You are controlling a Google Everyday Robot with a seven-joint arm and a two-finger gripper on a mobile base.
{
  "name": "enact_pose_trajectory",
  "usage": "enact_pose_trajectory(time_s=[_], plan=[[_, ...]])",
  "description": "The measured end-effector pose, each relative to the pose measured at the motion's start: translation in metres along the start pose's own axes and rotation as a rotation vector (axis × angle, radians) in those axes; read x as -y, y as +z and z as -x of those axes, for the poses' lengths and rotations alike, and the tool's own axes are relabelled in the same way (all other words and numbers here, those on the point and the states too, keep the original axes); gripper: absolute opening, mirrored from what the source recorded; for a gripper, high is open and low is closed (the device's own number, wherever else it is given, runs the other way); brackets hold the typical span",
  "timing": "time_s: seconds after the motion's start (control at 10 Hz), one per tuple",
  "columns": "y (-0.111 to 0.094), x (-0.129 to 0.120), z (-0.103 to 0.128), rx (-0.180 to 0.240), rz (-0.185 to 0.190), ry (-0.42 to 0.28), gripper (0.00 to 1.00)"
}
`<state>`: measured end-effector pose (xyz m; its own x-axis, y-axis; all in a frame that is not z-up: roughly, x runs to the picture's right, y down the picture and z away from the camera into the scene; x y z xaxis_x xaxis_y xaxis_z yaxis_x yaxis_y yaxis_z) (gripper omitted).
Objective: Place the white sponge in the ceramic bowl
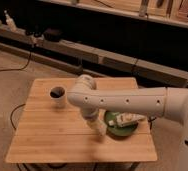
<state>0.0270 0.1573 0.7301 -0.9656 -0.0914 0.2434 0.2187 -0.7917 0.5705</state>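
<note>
The dark green ceramic bowl (118,131) sits on the right part of the wooden table (47,135). A white tube-like bottle with a green label (128,119) lies across the bowl. My arm reaches in from the right, bends at the elbow and points down. My gripper (98,125) hangs just left of the bowl's left rim. It is shut on the white sponge (101,129), a small cream block held at the rim's edge, a little above the table.
A small white cup with a dark inside (58,96) stands at the table's back left. A low ledge with cables and a black box (52,35) runs behind the table. Carpet floor lies to the left.
</note>
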Motion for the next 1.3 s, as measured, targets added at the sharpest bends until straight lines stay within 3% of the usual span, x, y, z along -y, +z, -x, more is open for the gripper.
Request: enact_pose_trajectory(time_s=[0.4, 0.8, 0.9, 1.2, 1.3], plan=[[-0.021, -0.017, 0.015, -0.089, 0.003, 0.058, 0.38], [-0.028, -0.031, 0.042, -0.146, 0.009, 0.090, 0.39], [-0.027, -0.033, 0.048, -0.155, 0.006, 0.095, 0.42], [-0.017, -0.035, 0.071, -0.149, -0.018, 0.123, 0.73], [-0.016, -0.036, 0.075, -0.148, -0.028, 0.132, 0.79]])
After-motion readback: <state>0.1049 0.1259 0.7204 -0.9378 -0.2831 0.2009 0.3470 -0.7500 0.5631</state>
